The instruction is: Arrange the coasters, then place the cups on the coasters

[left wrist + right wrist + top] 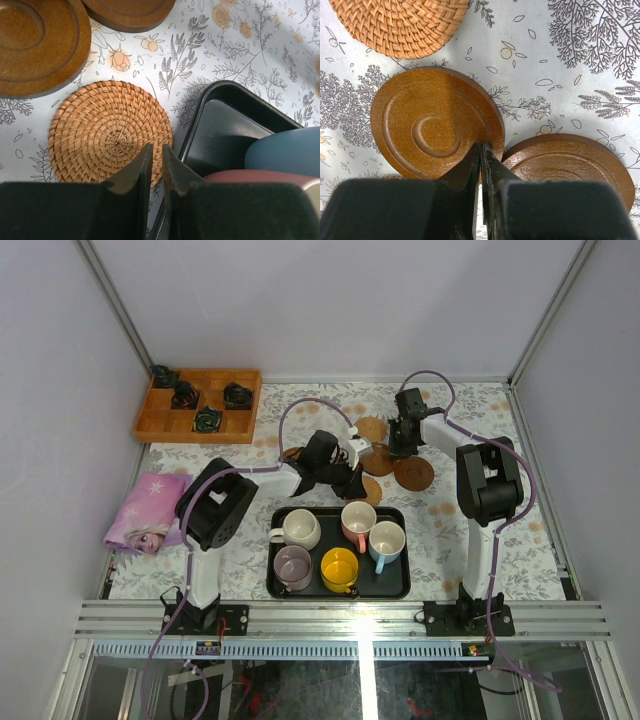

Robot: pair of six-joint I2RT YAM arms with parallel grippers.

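Both arms reach into the coasters laid out on the bench behind the tray point(386, 581) of cups point(340, 568). The left fingers point(140, 172), pressed together, sit at the rim of a woven coaster point(110, 132) just beside the tray. The right fingers point(467, 167), likewise pressed together, meet the edge of a wooden coaster point(437, 122). Such thin rims could slip free, and the left arm risks clipping the tray.

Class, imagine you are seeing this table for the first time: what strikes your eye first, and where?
Five cups, one bright yellow, crowd a black tray at the near middle of the table. Just behind it lie round wooden coasters and a woven coaster. A compartmented wooden box sits at the far left corner.
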